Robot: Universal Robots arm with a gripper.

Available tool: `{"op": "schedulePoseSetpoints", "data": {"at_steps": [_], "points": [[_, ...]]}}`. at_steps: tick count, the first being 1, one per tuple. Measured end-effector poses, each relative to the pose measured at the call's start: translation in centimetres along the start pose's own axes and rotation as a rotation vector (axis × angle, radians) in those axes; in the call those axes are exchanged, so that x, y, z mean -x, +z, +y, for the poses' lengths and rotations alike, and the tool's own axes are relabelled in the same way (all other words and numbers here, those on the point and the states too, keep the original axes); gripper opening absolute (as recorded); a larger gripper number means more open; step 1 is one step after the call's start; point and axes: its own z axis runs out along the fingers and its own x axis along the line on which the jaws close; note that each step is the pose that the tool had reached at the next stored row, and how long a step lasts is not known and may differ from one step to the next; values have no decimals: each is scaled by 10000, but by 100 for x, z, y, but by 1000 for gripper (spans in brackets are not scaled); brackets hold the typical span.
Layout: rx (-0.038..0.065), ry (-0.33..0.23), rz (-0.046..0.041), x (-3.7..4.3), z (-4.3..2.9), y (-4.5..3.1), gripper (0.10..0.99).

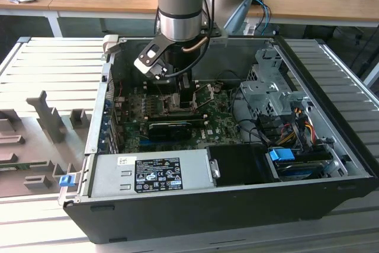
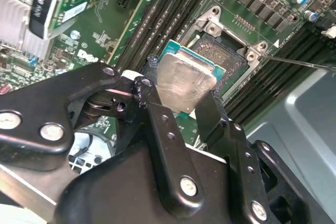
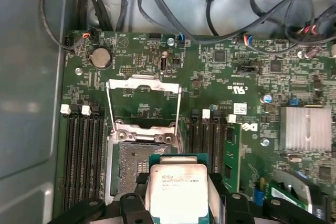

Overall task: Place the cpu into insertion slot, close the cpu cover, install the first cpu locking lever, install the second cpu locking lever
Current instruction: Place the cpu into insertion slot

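Two black jointed fingers of the gripper [image 2: 181, 92] clamp the cpu [image 2: 185, 80], a small flat square chip with a pale silver top and green edge, by opposite sides. The gripper's own black links stand in front of the board nearest the camera. The chip is tilted and covers the near part of the insertion slot [image 2: 224, 51], a square black-framed socket with a dark pin grid; it is not seated. A thin steel wire lever [image 2: 299, 62] juts out beside the socket.

The first wrist view shows the cpu cover [image 3: 143, 81], a dull grey hinged metal frame, raised open beyond the socket, with long black memory slots [image 3: 84, 156] alongside.

The exterior view shows the grey robot arm [image 1: 177, 4] reaching into the open black computer case [image 1: 331, 164], past a grey power supply box [image 1: 148, 173] and a long black graphics card [image 1: 172, 127].
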Motion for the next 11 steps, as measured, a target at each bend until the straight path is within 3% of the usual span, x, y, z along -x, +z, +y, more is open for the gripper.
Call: {"op": "schedulePoseSetpoints", "data": {"at_steps": [7,11], "points": [[1,0,1,-155,4,50,525],[1,104,-9,-173,-3,138,525]]}}
